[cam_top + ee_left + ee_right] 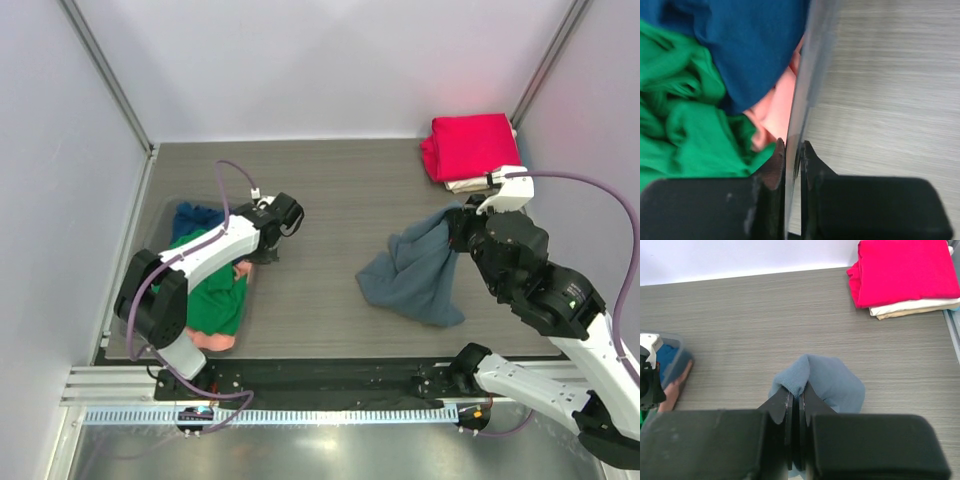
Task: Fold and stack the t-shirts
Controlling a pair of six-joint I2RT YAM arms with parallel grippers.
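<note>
Left gripper (792, 150) is pressed onto the thin upright wall of the clear bin (807, 75), one finger inside and one outside. It holds plastic only. The green shirt (680, 125), navy shirt (755, 45) and salmon-pink shirt (777, 107) lie bunched in the bin, right against that wall. This looks like a grip to steady or shift the bin, so the pinch should stay on plastic, and any pull should be slow and level so the bin does not tip.

Right of centre, the grey-blue shirt (415, 270) hangs above the table (330, 200). The right gripper (795, 390) is closed on a raised fold of it. To fold it well, I judge it needs spreading flat on the bare wood between bin and stack. The red shirt (470, 145) sits folded on the cream shirt (910, 307) in the far right corner, apart from the grey-blue one.

Only the left wrist view shows the wall between the fingers, since the top view hides it under the arm. Only the top view shows the grey-blue shirt's full outline. The right wrist view shows the cream layers best.
</note>
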